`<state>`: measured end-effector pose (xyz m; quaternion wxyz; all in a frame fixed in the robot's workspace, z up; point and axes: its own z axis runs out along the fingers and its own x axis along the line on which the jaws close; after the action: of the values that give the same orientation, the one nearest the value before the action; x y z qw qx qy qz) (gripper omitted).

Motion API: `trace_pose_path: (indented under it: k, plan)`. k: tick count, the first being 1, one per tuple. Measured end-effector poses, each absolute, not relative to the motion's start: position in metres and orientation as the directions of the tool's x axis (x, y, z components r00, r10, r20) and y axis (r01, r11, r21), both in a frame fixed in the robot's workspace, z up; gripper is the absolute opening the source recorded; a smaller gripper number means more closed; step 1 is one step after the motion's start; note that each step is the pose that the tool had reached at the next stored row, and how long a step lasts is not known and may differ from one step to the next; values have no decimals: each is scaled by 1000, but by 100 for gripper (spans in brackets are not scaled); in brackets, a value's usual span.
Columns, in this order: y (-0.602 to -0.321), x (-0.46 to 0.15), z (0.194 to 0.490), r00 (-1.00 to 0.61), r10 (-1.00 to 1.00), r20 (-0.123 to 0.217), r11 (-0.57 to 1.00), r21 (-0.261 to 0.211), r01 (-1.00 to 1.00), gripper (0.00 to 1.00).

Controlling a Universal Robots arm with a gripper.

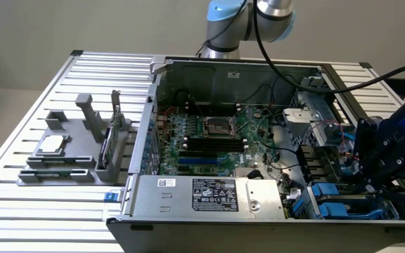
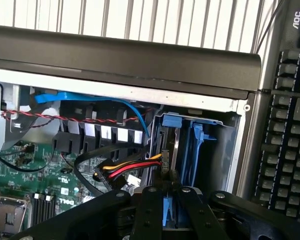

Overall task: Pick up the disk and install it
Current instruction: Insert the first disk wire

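The disk [image 2: 170,150] stands on edge in the blue-railed drive bay [image 2: 200,145] at the corner of the open computer case [image 1: 259,219], seen edge-on with a blue rail along it. My gripper [image 2: 169,199] hangs right over it, its black fingers [image 2: 149,200] shut on the connector of the red, yellow and black cables. In the exterior view the black gripper [image 1: 363,185] reaches down at the exterior view's right, over the bay's blue rails [image 1: 329,203]. The gripper covers most of the disk there.
Red, yellow and black cables [image 2: 125,167] lie beside the bay. The motherboard [image 1: 210,137] and power supply [image 1: 210,192] fill the case. A grey fixture [image 1: 69,163] on the slatted table holds a processor chip [image 1: 53,145] and a green card [image 1: 105,145]. A keyboard [image 2: 285,125] lies outside the case.
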<state>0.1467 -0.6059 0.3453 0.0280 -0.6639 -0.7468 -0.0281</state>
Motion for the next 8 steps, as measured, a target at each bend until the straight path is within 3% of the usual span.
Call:
trace_pose_path:
  k: [8]
  plan:
    - [-606, 147, 345, -117, 990, 79, 116, 5, 993, 17]
